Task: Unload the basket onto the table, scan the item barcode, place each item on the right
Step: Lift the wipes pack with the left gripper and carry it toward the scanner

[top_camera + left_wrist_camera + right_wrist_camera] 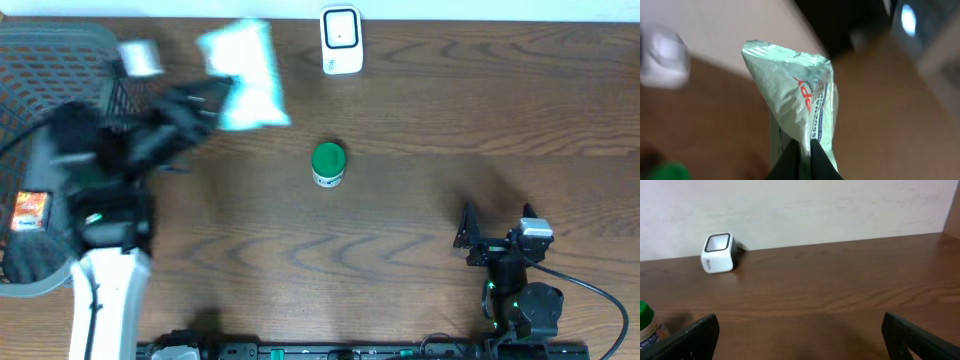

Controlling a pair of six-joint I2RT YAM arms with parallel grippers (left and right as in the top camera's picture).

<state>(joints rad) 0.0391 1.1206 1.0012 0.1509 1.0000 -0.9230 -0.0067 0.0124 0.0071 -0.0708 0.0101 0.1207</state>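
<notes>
Two arms share a wide brown table [420, 110], and only the left one is busy. A dark mesh basket [40, 60] fills the far left corner. Just to its right, the left gripper [222, 95] holds a pale green packet [245, 75], smeared in the overhead view, with its long axis running roughly from the far edge toward the arms' bases. The white scanner [341, 40] stands by the far edge, to the packet's right and apart from it. We judge the packet must travel rightward and turn its barcode, which we cannot find, toward the scanner's window. A green-capped bottle [328, 163] stands mid-table. The left fingers [824, 167] are pressed together, pinching the packet's lower edge. The right gripper [497, 228], farther from the scanner, rests spread wide and empty.
</notes>
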